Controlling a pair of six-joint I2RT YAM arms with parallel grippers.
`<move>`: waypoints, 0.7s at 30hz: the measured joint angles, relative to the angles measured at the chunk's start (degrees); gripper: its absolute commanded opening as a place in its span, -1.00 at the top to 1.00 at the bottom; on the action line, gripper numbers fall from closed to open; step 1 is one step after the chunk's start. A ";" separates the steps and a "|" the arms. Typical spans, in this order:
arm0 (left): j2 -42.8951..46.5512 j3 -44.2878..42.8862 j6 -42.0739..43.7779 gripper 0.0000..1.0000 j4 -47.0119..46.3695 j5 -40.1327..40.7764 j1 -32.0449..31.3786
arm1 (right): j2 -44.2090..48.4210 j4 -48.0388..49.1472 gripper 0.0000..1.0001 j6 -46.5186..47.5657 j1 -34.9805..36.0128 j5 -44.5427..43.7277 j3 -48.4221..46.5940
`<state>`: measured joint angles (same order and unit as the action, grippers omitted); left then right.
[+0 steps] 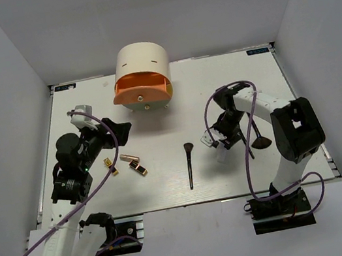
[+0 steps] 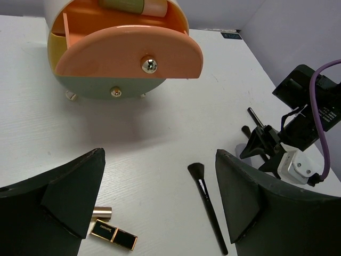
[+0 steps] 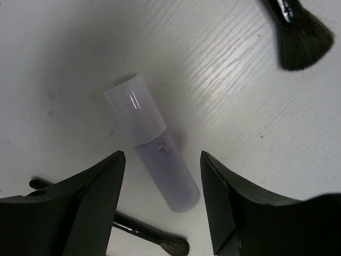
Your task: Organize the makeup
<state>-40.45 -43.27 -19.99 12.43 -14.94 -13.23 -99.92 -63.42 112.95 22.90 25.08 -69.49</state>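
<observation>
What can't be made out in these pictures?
- Top view: the tube is hidden beneath the right gripper.
- Left wrist: the bottle in the drawer is cut off by the top edge. The lipstick is partly behind the left gripper's finger.
- Right wrist: the brush is cut off by the frame edge. The thin brush is partly behind a finger.

The tube (image 3: 154, 160) is white with a pale lilac body; the brush (image 1: 190, 166) is black; the box (image 1: 139, 57) is cream, its drawer (image 2: 106, 56) orange.
</observation>
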 measured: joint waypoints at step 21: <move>-0.42 0.79 0.00 -0.89 0.09 0.02 0.00 | 0.02 9.75 0.68 -2.03 0.55 -3.52 9.11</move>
<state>-40.86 -42.48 -19.99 12.51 -14.92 -13.23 -99.90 -53.67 110.91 23.44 21.56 -60.38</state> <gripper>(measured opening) 0.941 0.423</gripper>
